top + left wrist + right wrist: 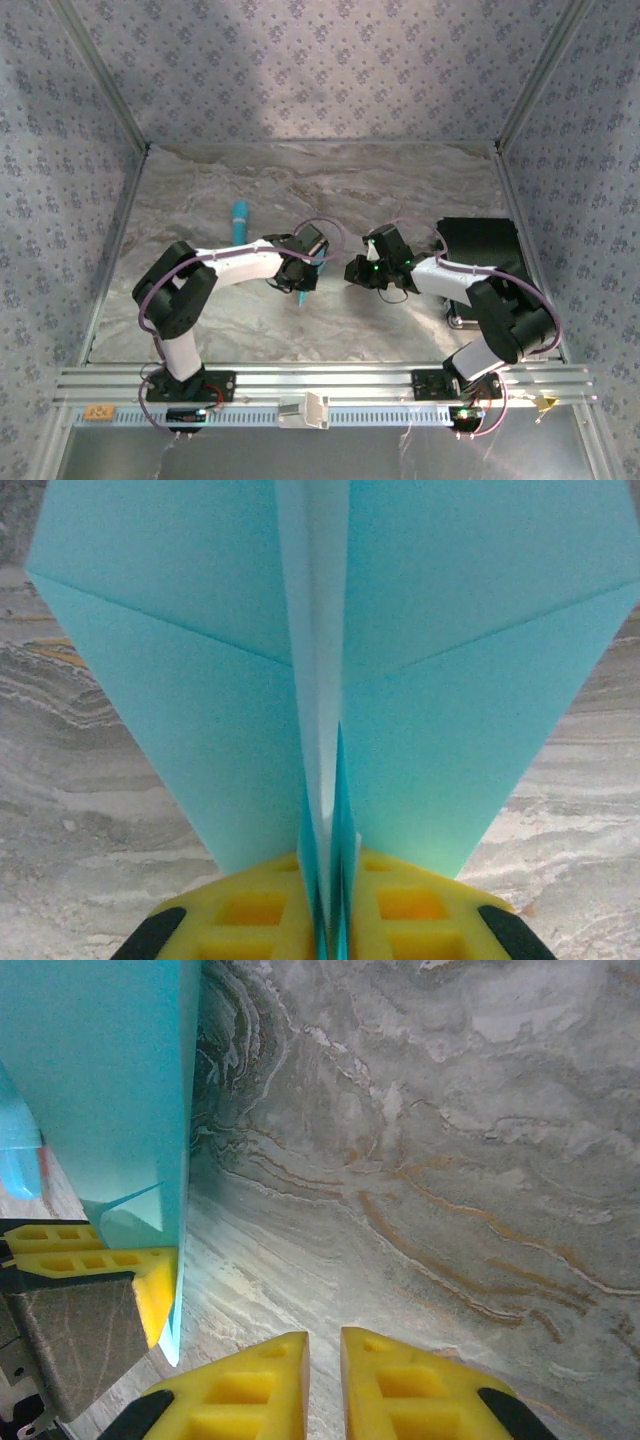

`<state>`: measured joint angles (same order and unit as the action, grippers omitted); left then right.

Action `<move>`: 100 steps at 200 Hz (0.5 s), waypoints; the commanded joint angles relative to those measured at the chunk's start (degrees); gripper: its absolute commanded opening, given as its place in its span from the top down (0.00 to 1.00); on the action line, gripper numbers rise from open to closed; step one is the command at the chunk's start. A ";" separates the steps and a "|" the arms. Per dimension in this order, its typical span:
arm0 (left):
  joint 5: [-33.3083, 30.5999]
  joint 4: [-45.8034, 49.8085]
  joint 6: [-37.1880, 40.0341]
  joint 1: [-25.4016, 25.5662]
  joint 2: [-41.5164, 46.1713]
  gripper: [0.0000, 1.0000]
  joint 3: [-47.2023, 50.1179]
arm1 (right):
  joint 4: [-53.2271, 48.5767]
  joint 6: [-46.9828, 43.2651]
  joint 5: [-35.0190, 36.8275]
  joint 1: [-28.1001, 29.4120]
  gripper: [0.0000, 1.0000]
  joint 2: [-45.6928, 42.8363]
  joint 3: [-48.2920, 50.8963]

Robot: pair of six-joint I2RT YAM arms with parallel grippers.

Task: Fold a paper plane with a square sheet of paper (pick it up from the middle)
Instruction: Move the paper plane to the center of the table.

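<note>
Cyan-blue paper plane point(200, 630), wings already creased, pinched along its keel by the left hand point(330, 900) over the desk point(450, 1160); right hand point(324, 1360) narrow, empty, nearby; probably only release left.

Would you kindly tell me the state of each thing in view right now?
Paper plane: folded, wings creased, pinched at its centre fold.
Left gripper: shut on the paper plane.
Right gripper: slightly open, holding nothing.
Turquoise stick: lying on the table, untouched.

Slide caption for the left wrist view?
Left gripper pinches the folded centre keel of the cyan paper plane, wings spread to either side, over the marbled table.
</note>
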<state>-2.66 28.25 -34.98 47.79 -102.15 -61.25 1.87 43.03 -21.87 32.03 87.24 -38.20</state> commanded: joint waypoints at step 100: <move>-5.73 7.49 -8.03 3.67 -7.56 0.76 -6.21 | -0.73 -1.35 -0.44 -1.73 0.83 -4.76 0.62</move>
<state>-7.79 31.99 -39.81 50.65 -106.41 -66.89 1.43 42.37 -21.87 31.03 85.19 -38.17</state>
